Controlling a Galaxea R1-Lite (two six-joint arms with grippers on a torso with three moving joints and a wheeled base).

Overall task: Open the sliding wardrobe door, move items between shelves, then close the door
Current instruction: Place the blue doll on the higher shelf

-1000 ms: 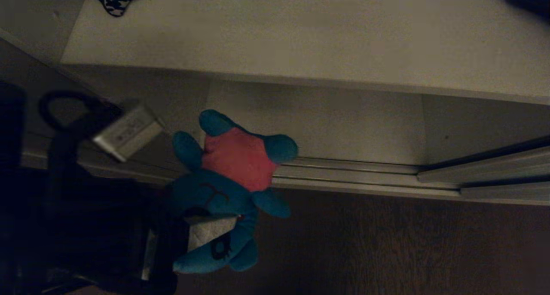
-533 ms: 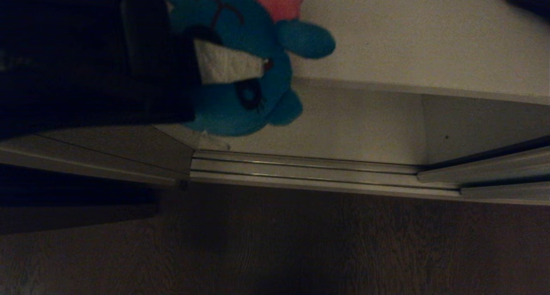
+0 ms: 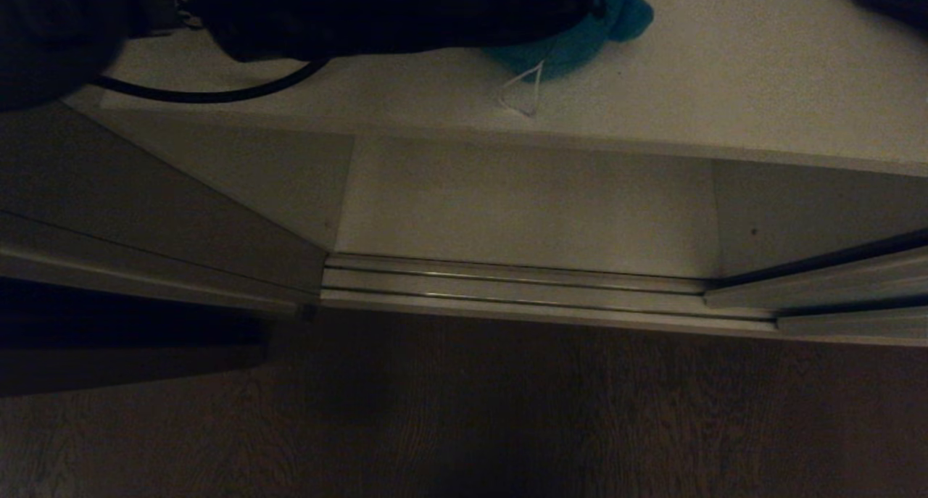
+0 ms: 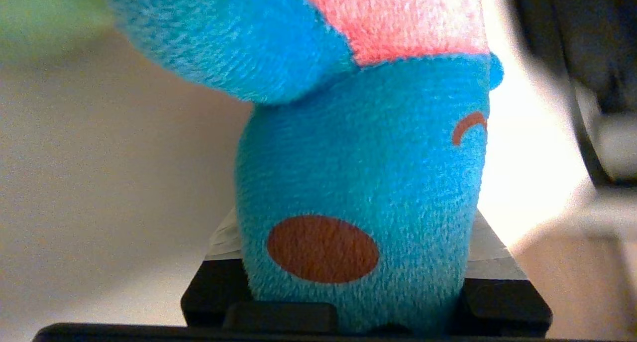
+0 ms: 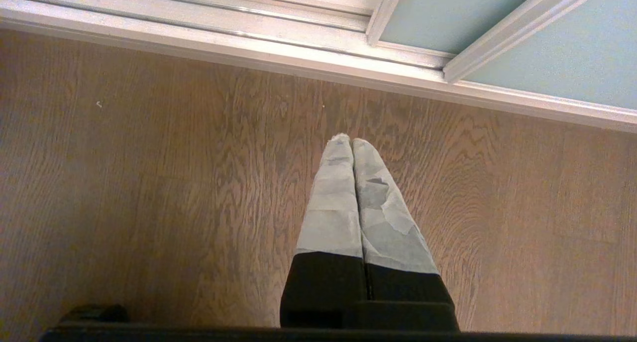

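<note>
Head view: left pincer (image 4: 353, 282) pinching teal plush (image 3: 580, 41) above off-white shelf (image 3: 725, 85); wooden floor (image 3: 580, 411).

The left arm (image 3: 377, 9) is a bulky black body with a matte surface, seen at the far left of the head view. A thin black cable (image 3: 210, 92) hangs from it in a long curved loop. The left pincer (image 4: 348, 312) has black blocky finger bases with straight edges, and pale grey-white pads (image 4: 490, 255) sit on top of them. The right pincer (image 5: 351, 143) has two long slim fingers (image 5: 331, 202) that become narrow toward rounded tips. Their far part is wrapped in pale grey tape-like covering, wrinkled and a little torn in some places, and their near part is plain black. A black housing edge runs below the fingers.
</note>
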